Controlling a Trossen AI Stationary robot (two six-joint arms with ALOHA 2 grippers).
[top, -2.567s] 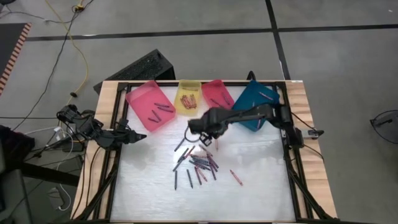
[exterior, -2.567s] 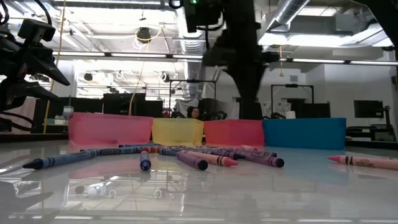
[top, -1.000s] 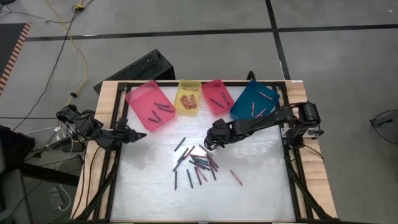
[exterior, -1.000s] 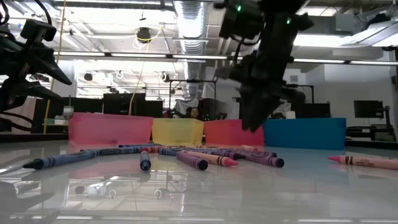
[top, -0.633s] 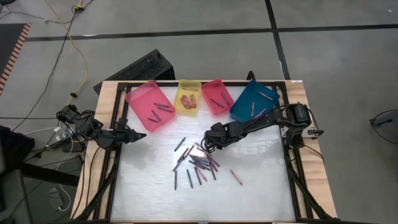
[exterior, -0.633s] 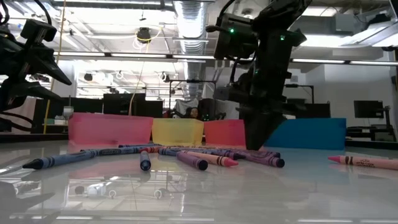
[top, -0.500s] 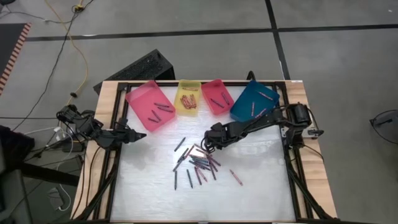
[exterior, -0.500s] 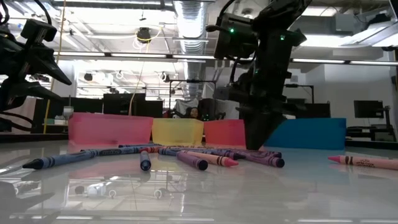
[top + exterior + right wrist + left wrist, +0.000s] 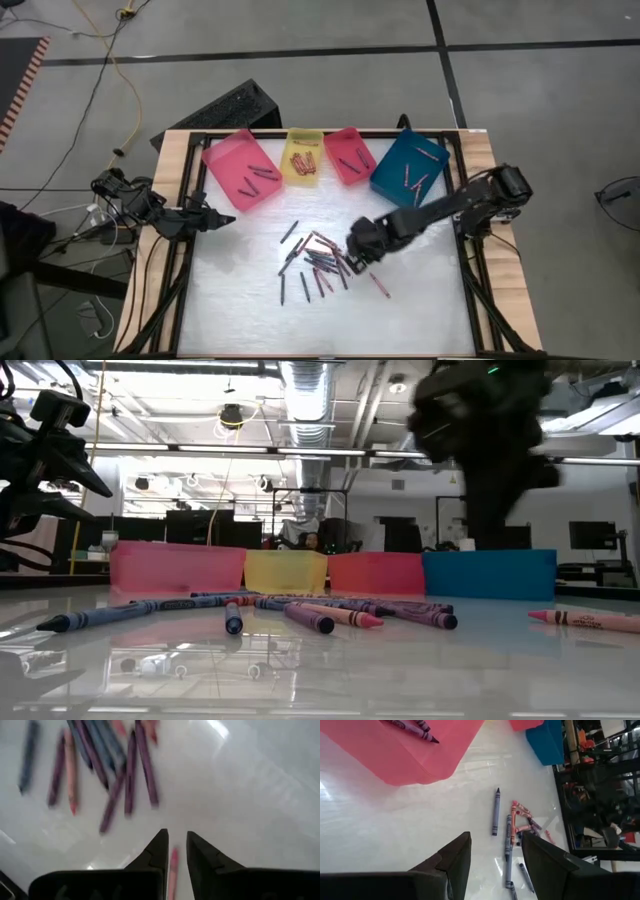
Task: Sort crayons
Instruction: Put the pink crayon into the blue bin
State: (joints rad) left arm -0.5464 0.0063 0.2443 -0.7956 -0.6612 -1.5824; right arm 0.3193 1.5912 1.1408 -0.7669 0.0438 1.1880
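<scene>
— So, where do we see the right gripper (image 9: pixel 362 252)?
— We see it over the table (image 9: pixel 420 300), its fingers a little apart, holding nothing.
— And the left gripper (image 9: pixel 226 218)?
— At the left edge, fingers apart.
— The crayons (image 9: pixel 318 262)?
— Scattered mid-table.

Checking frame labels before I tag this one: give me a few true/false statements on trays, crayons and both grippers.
1. The yellow tray sits between the pink tray and the red tray. True.
2. The right gripper holds a crayon. False: its narrow gap is empty, with a pink crayon lying on the table below it.
3. The left gripper waits at the table's left edge, open and empty. True.
4. The blue tray is empty. False: a few crayons lie in it.
5. Loose crayons lie mid-table. True.
</scene>
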